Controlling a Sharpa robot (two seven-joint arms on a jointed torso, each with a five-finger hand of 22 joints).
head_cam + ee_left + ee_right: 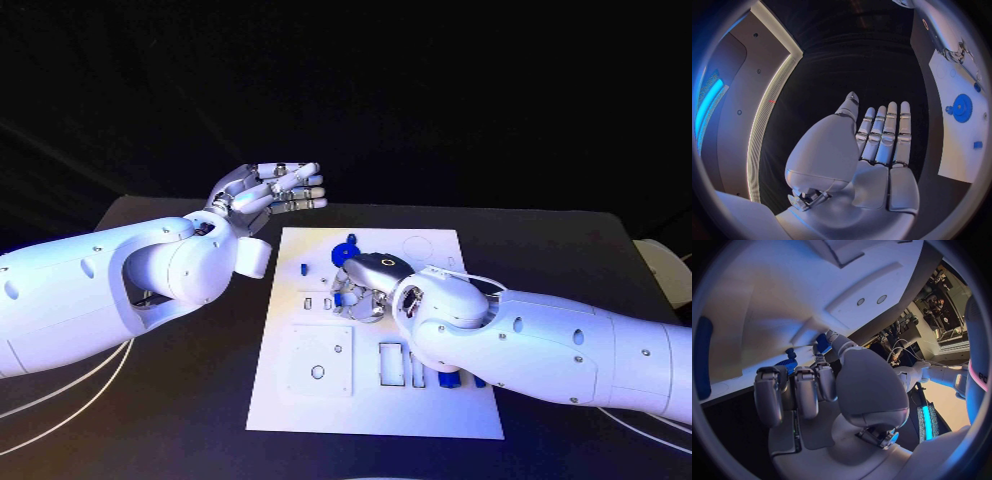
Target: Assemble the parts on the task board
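White task board (317, 400), flat matte rectangle with cut-out recesses, lies mid-surface (577, 240). Blue gear (962, 107), toothed disc, sits near its far edge. Right hand (364, 285) hovers above board, fingers curled; contents cannot be told. Left hand (271, 190) is raised, fingers straight, empty. Advice: seat parts squarely, lower slowly.

Arm (130, 285) shells: smooth, glossy white plastic. Fingers (886, 131): white plastic with silver metal joints, satin sheen. Task board (361, 405): flat, matt white plate. Gear (962, 107) beside the fingers: blue plastic. Bench (562, 250): matt black.
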